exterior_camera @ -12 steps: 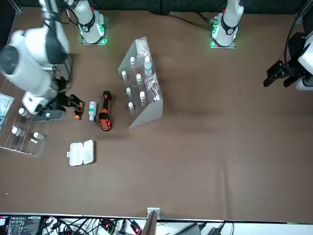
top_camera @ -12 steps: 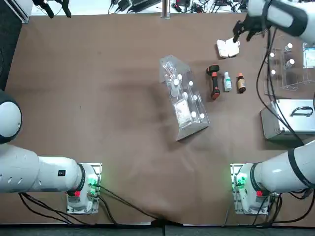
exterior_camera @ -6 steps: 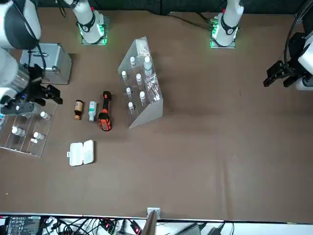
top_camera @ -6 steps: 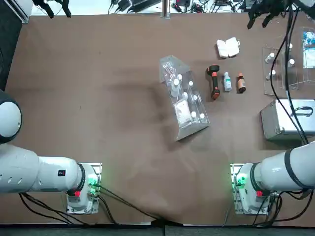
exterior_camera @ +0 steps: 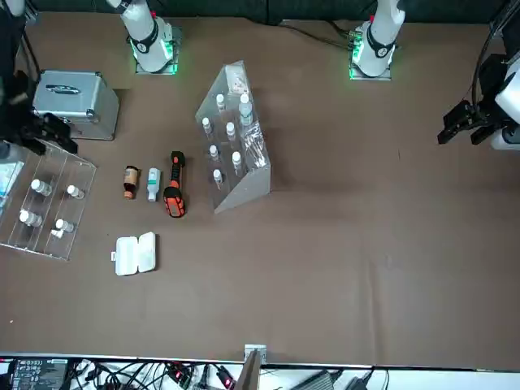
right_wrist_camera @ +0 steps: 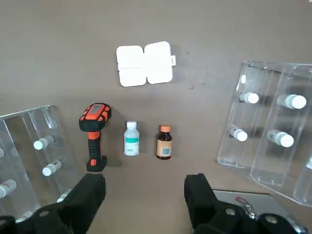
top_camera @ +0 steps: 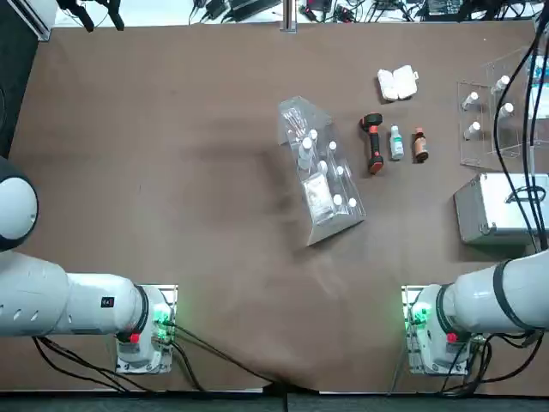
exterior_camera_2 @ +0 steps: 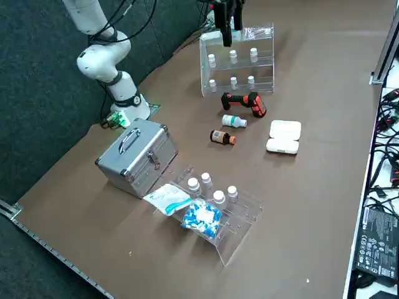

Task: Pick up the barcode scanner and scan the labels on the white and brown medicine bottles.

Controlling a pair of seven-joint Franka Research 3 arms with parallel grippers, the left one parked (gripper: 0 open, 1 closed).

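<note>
- While the scanner (top_camera: 373, 143) lies flat on the table (top_camera: 171, 172), its orange head points away from the robot's side and nothing grips it.
- Just beside it lies the white bottle (top_camera: 395, 142), and next to that the brown bottle (top_camera: 419, 145); all three form a short row, close together but apart.
- Seen from the wrist camera, the right claw (right_wrist_camera: 145, 195) hangs high above this row, its two fingers spread wide and holding nothing.
- Other items: a white case (top_camera: 397, 83) beyond the row, a clear rack (top_camera: 319, 172) of small vials toward the table's middle, a metal box (exterior_camera_2: 136, 157) and a clear tray (exterior_camera_2: 234, 212) of vials at the robot's right.
- Judged progress: the scanner rests on the table beside both bottles, a layout that fits either a scan yet to come or a scanner set back down after scanning; no picture shows a beam or a mark on the labels to settle which.
</note>
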